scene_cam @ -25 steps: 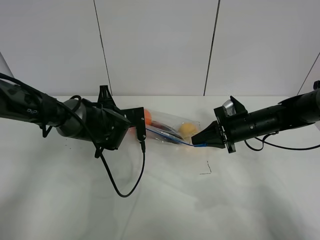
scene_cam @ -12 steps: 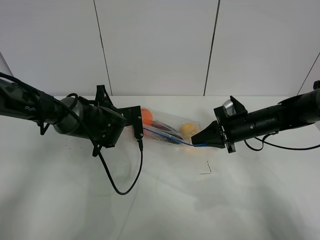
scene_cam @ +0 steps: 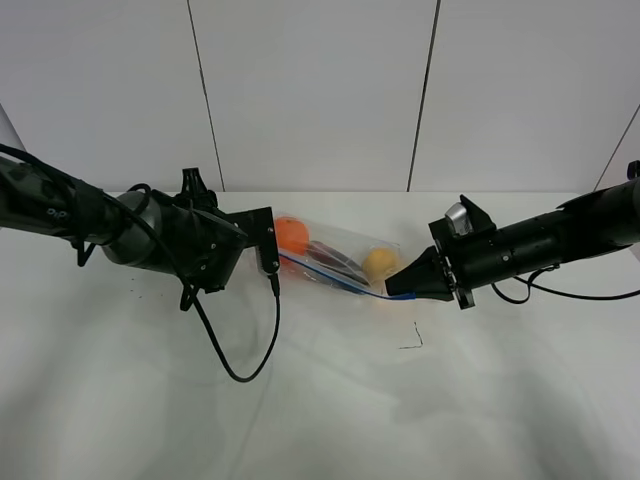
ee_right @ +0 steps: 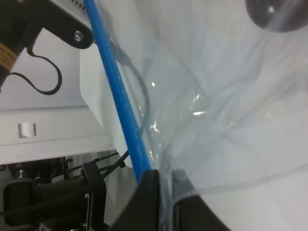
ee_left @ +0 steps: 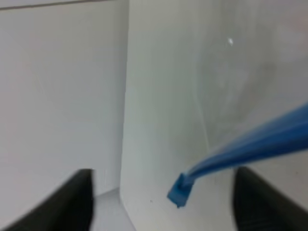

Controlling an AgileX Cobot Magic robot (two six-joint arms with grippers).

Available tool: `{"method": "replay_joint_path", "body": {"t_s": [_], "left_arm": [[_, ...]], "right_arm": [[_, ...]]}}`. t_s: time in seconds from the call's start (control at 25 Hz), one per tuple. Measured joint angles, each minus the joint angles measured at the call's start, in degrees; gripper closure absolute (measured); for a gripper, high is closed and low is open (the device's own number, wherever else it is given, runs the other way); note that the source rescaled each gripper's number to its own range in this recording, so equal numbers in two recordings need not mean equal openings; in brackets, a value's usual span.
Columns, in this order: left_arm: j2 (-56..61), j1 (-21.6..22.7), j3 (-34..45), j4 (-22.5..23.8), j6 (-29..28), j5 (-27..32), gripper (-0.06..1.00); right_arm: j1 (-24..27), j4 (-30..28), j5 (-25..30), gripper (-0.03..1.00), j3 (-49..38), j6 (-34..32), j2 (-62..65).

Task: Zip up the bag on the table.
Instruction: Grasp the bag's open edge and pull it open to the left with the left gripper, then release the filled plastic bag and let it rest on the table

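Clear crinkly plastic is the trouble here. In the high view the bag lies toward the far side of the white table, stretched between the two arms. An orange, a dark eggplant and a yellow pear show through it. Its blue strip runs along the near edge, from the left claw to the right claw.

In the left wrist view the strip ends in a small tab, which hangs in the gap between two dark fingers. They stand wide apart, and as far as the blur allows they pinch nothing.

In the right wrist view the fingers are drawn narrow and clamp the thin film at the bag's corner, just beside the strip.

The film looks soft, slick and light, so it would likely crumple or slide out of a loose pinch. The fruit adds weight that can roll and drag the bag sideways. The strip seems the only stiffer part, so that is the place to take hold. One claw should anchor a corner beside it while the other closes across the strip near the tab. A hard pull could stretch or tear the plastic.
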State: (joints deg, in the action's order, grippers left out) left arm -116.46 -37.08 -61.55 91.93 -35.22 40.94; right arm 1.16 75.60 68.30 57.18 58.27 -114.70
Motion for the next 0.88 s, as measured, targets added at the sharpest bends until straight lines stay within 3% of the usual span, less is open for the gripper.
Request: {"method": "replay_joint_path", "body": {"t_s": [0.12, 0.48, 0.68, 0.88], "left_arm": [[0.00, 0.00, 0.00, 1.00, -1.89, 0.61, 0.17], [0.00, 0.00, 0.00, 1.15, -4.53, 3.31, 0.15], [0.00, -0.08, -1.87, -1.66, -5.61, 5.57, -0.01], [0.00, -0.38, -4.71, -4.28, -5.49, 10.00, -0.05]], "right_arm": [[0.00, 0.00, 0.00, 0.97, 0.00, 0.00, 0.00], [0.00, -0.06, 0.00, 0.97, 0.00, 0.00, 0.00], [0.00, -0.13, 0.00, 0.97, 0.00, 0.00, 0.00], [0.00, -0.14, 0.00, 0.97, 0.00, 0.00, 0.00]]}}
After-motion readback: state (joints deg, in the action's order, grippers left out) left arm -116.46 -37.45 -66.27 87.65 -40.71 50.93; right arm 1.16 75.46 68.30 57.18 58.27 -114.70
